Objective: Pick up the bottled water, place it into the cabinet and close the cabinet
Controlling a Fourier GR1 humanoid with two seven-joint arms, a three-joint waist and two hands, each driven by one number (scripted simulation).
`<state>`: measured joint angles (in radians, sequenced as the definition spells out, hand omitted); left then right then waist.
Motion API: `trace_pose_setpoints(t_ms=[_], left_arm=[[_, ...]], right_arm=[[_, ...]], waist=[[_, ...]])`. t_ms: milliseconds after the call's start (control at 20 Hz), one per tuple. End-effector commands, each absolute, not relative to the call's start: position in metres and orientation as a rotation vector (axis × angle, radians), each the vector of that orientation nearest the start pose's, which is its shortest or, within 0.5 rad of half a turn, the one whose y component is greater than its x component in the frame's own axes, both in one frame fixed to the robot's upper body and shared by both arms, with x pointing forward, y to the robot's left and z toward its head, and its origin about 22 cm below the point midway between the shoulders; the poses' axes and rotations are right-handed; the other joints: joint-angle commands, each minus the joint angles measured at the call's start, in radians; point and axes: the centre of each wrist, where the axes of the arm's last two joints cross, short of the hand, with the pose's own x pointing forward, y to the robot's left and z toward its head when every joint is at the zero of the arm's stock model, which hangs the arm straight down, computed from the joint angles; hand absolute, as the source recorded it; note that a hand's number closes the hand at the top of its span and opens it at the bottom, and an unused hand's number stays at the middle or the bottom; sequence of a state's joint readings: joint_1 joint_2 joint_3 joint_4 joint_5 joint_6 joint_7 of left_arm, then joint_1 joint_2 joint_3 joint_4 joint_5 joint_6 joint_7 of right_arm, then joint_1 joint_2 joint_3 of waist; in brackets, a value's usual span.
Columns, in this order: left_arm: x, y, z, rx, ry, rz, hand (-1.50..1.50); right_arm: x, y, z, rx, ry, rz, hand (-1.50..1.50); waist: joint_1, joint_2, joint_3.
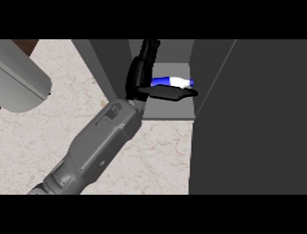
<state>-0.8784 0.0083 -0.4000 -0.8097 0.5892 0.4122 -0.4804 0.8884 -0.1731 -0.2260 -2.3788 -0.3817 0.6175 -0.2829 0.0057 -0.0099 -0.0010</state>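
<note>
Forearm: one grey forearm (99, 146) comes in at 7 o'clock from the lower edge. It runs up and to the right, towards the middle of the view. From its side of entry it reads as the left one.
Table: pale marbled table (163, 155) lies under the forearm and fills the ground from 6 to 9 o'clock. A thin brown strip shows beyond its edge at 9 o'clock.
Left hand: black left hand (141, 75) sits just above centre, inside the cabinet mouth. It is spread wide, with the fingers (149, 52) stretched straight towards 12 o'clock. The thumb (173, 93) lies flat and points to 3 o'clock. It has nothing clasped.
Bottle: blue and white bottle lies on its side on the cabinet floor, cap end to 3 o'clock. It sits in the fork between thumb and fingers, just above the thumb. Whether the thumb touches it, I cannot tell.
Cabinet: grey cabinet (173, 112) stands open towards the table. Its pale floor meets the table just right of the wrist, and its dark left wall rises at 11 o'clock.
Panel: broad dark panel (264, 119) fills the view from 1 to 5 o'clock, beside the cabinet floor. Door or side wall, I cannot tell.
Shape: large light grey rounded shape (11, 75) sits at 10 o'clock, apart from the forearm. I cannot tell what it is.
</note>
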Motion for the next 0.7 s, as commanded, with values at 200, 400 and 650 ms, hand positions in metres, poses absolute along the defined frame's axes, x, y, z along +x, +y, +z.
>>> trace_pose_setpoints(t_ms=[200, 400, 650], left_arm=[[0.314, 0.065, 0.035, -0.366, -1.895, 0.026, -1.50], [0.290, 0.081, 0.040, -0.384, -1.863, 0.009, -1.50], [0.267, 0.088, 0.047, -0.415, -1.868, 0.058, -1.50]], right_arm=[[0.032, -0.295, 0.135, 0.199, -1.914, 0.261, -1.50], [0.040, -0.297, 0.140, 0.180, -1.917, 0.295, -1.50], [0.052, -0.296, 0.136, 0.339, -1.817, 0.442, 1.50]], waist=[[0.011, 0.000, 0.000], [0.012, 0.003, 0.000], [0.007, 0.006, 0.000]])
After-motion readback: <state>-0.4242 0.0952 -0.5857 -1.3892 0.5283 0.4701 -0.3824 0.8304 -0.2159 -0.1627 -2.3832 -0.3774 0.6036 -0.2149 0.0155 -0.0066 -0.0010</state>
